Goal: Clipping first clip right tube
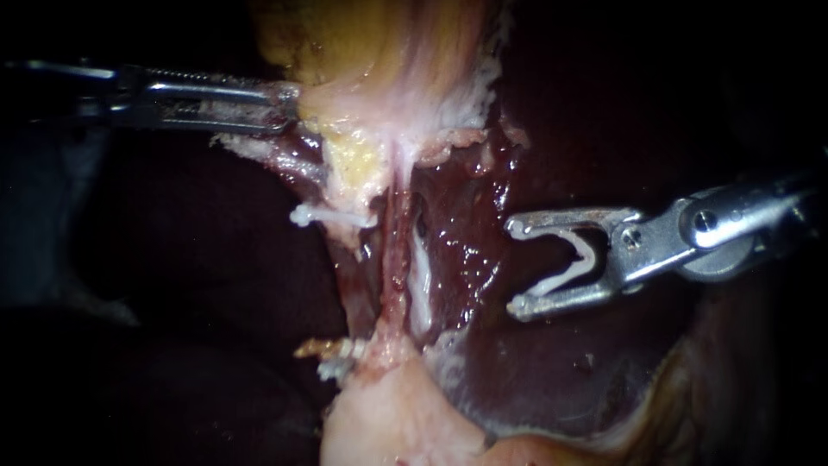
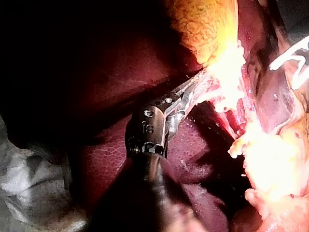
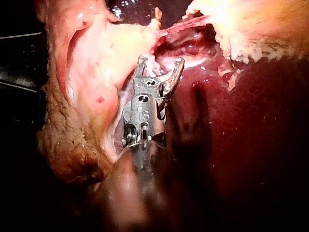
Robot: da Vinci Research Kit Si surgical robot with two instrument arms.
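Note:
My right instrument point(image 1: 517, 267) comes in from the right, its jaws spread wide with a white clip point(image 1: 571, 263) seated between them and touching both. It hangs over the liver, a short way to the right of the right tube point(image 1: 420, 285), a reddish strand running down the dissected bed, and does not touch it. My left instrument point(image 1: 289, 108) is shut on the gallbladder point(image 1: 388, 52) at its lower left edge. The left tube carries white clips point(image 1: 328, 216), with another clip point(image 1: 335, 362) lower down. The right wrist view shows the spread jaws point(image 3: 161, 63) in front of pale tissue.
Dark red liver point(image 1: 552, 371) lies under and around the right instrument. A lump of pale fatty tissue point(image 1: 388, 423) sits below the tubes. A pale strand point(image 1: 397, 259) runs beside the right tube. In the left wrist view, the left instrument point(image 2: 193, 89) pulls on bright yellow tissue.

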